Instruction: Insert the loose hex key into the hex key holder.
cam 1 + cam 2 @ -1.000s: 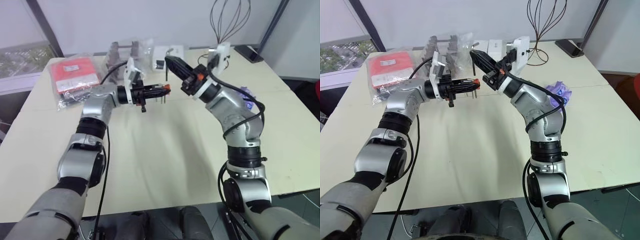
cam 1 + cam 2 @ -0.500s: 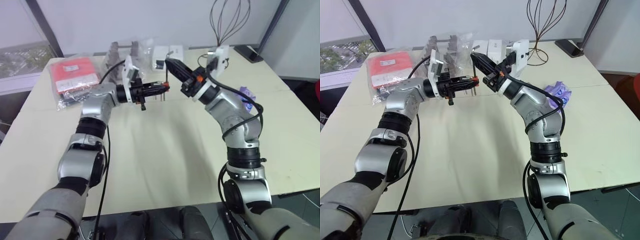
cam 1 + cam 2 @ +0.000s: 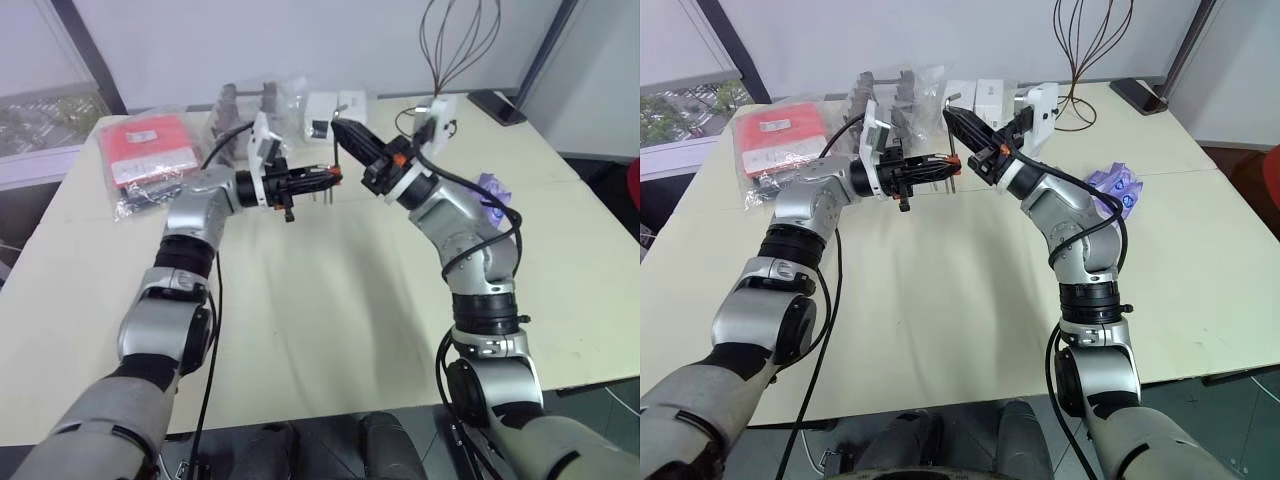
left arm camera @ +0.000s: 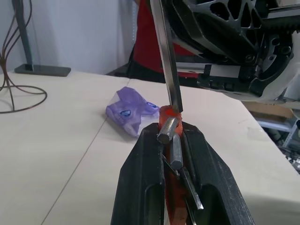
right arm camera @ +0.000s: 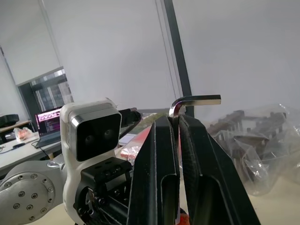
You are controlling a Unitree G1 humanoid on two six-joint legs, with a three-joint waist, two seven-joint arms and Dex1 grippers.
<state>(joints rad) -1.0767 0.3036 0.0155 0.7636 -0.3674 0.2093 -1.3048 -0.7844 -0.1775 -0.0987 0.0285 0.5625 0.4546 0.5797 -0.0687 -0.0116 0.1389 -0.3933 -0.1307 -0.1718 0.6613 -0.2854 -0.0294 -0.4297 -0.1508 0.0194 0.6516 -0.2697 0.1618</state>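
Note:
My left gripper [image 3: 322,181] is shut on the hex key holder [image 4: 166,116], a small orange-red block held level in mid-air above the table, with grey keys [image 4: 174,149] lying between the fingers [image 4: 140,178]. My right gripper [image 3: 340,130], coming in from the right, is shut on the loose hex key [image 4: 166,56] just below its bend [image 5: 180,103]. The short leg sticks out sideways over the fingers. Its long leg hangs straight down and its tip meets the holder's orange end. I cannot tell whether the tip sits in a hole.
On the cream table [image 3: 330,300] a red packet in clear plastic [image 3: 145,145] lies at the far left. Clear bags of dark parts [image 3: 250,103] and a white box [image 3: 335,104] lie behind the grippers. A purple tissue pack [image 3: 492,190] is to the right, and a wire stand [image 3: 455,40] at the back.

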